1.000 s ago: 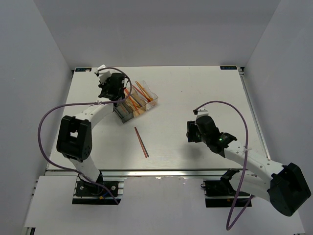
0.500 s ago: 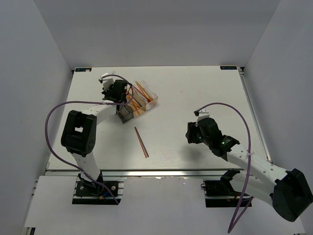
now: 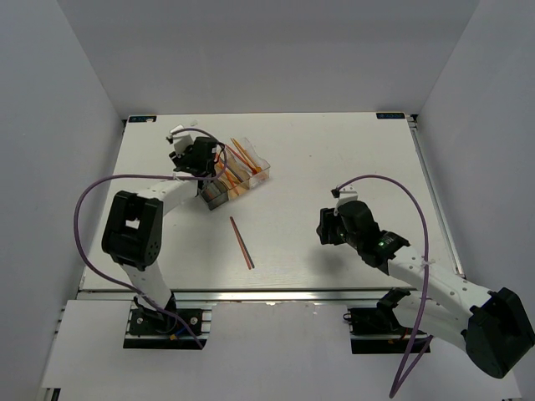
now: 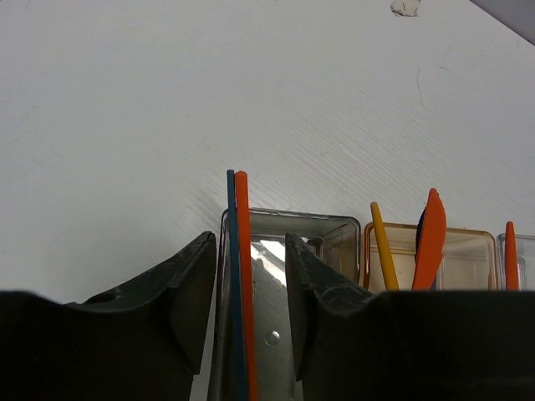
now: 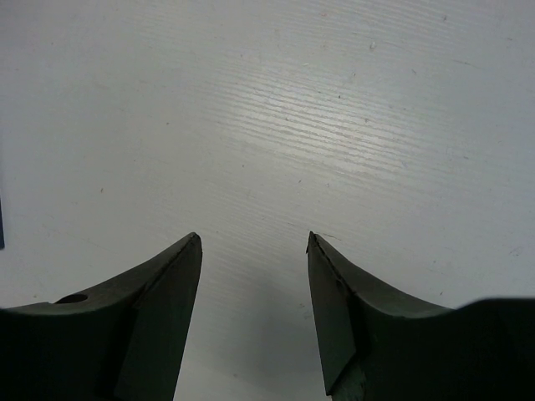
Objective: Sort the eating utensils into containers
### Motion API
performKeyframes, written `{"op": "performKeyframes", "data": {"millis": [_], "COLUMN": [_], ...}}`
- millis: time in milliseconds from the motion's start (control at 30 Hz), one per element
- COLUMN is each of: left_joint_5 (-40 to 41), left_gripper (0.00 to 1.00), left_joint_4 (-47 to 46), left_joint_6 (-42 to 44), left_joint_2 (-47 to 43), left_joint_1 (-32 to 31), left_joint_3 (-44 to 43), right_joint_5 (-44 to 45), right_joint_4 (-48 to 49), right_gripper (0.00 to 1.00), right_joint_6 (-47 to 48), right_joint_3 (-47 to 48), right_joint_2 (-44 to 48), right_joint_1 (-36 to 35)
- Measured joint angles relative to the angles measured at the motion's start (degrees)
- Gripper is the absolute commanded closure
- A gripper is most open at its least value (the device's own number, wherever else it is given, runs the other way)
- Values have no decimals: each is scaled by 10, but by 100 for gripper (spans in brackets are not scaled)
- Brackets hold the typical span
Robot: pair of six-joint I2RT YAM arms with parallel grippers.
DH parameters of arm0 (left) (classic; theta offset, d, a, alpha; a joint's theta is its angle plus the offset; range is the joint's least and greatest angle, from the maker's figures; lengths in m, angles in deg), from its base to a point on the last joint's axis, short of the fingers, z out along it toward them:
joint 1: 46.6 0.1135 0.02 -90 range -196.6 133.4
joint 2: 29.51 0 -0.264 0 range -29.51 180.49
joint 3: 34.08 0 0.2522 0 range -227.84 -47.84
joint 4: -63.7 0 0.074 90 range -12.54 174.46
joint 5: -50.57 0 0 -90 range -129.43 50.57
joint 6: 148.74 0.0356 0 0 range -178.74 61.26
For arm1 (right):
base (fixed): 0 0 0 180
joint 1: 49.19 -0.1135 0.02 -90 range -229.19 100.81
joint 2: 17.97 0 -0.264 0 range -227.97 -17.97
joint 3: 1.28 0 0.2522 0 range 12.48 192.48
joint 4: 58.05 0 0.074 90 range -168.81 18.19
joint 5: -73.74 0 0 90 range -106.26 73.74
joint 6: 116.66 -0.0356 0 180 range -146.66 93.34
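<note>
We are straddling the blue utensil (image 4: pixel 231 251) and orange utensil (image 4: pixel 242 251) at the grey bin (image 4: pixel 326 224) with the left gripper (image 4: pixel 248 242) spread, right gripper (image 5: pixel 253 238) spread too.

Three containers (image 3: pixel 259 172) stand joined in one row. In the left wrist view I count at least five utensils (image 4: pixel 242 276) inside them: two, two and one. It seems two loose utensils (image 3: pixel 242 243) lie on the table (image 3: pixel 334 150).

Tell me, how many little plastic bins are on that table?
3, joined in a row: a smoky grey bin by the left gripper, an amber bin in the middle, a clear bin at the other end. None appears hidden.
</note>
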Motion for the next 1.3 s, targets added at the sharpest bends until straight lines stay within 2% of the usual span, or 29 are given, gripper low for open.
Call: {"op": "performKeyframes", "data": {"millis": [33,100,167,200,300,400,467,500,533,600,633,833,900,967,1300], "left_joint_5": [-1,-7,-21,-30,-56,-78,-92,-99,-103,-114,-118,-122,-125,-124,-96], "left_gripper": [50,39,37,29,17,15,17,20,29,31,36,41,44,55,53], "left_joint_4": [2,12,29,43,103,167,187,199,210,228,238,299,308,313,346], "left_joint_6": [0,0,1,-3,-19,-55,-82,-99,-115,-156,-174,-283,-307,-330,-415], "left_joint_2": [-2,-10,-25,-38,-90,-158,-214,-243,-264,-296,-303,-275,-265,-258,-254], "left_joint_1": [0,0,0,0,-8,-44,-92,-124,-155,-227,-265,-436,-461,-471,-473], "left_joint_3": [0,0,0,-1,-2,6,37,59,78,120,139,191,195,198,218], "right_joint_5": [0,0,-2,-3,-8,-13,-16,-17,-18,-18,-18,-19,-19,-19,-17], "right_joint_4": [0,0,0,0,0,-1,-5,-10,-15,-23,-28,-48,-56,-62,-63], "right_gripper": [41,41,41,41,40,38,37,37,36,35,35,33,33,33,32], "right_joint_6": [0,0,0,0,0,0,-2,-3,-4,-5,-7,-13,-14,-15,-16], "right_joint_3": [0,0,0,0,0,0,2,4,8,13,16,22,22,22,22], "right_joint_2": [0,0,-1,-1,-1,-1,-1,-2,-2,-3,-3,-3,-2,1,7], "right_joint_1": [0,0,0,0,0,0,0,0,0,0,0,0,0,0,0]}}
